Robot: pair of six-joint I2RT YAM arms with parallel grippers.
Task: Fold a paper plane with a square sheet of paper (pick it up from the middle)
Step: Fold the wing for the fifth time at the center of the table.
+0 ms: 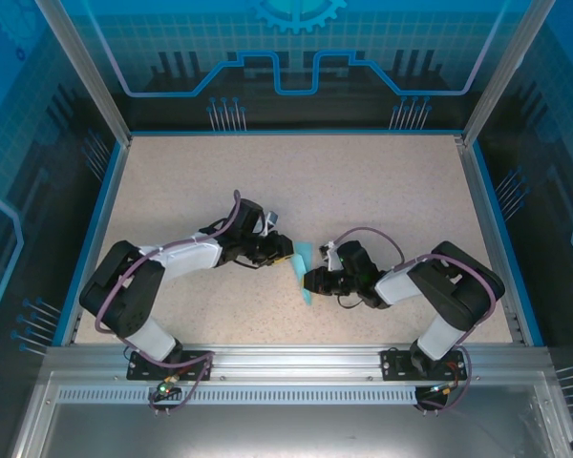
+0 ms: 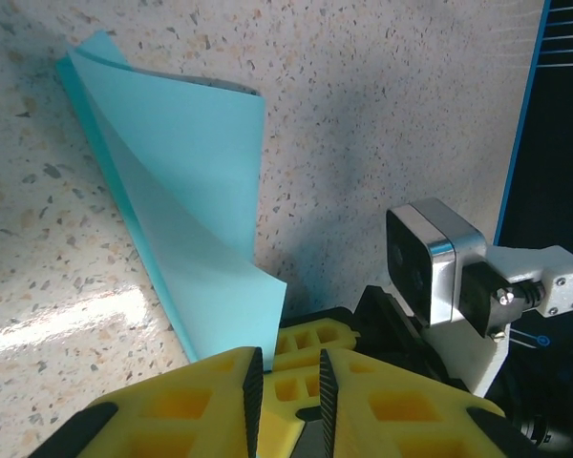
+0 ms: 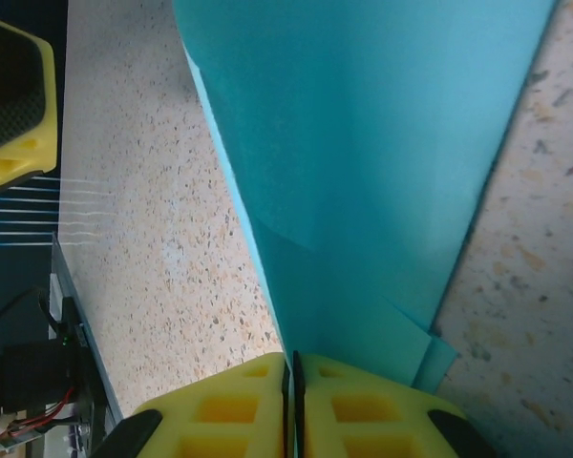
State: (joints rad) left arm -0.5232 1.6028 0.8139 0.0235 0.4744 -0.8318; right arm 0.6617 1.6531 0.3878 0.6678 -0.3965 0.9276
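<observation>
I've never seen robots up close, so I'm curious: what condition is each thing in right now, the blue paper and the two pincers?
sheet of paper: folded over into layers, one flap curling loose, not yet a plane shape.
right pincer: shut on the edge of the paper.
left pincer: open a little, no paper between its fingers.

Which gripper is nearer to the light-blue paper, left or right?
Right. The right gripper pinches the edge of the paper between shut fingers; the left gripper sits just beside it, jaws slightly apart, holding nothing.
</observation>
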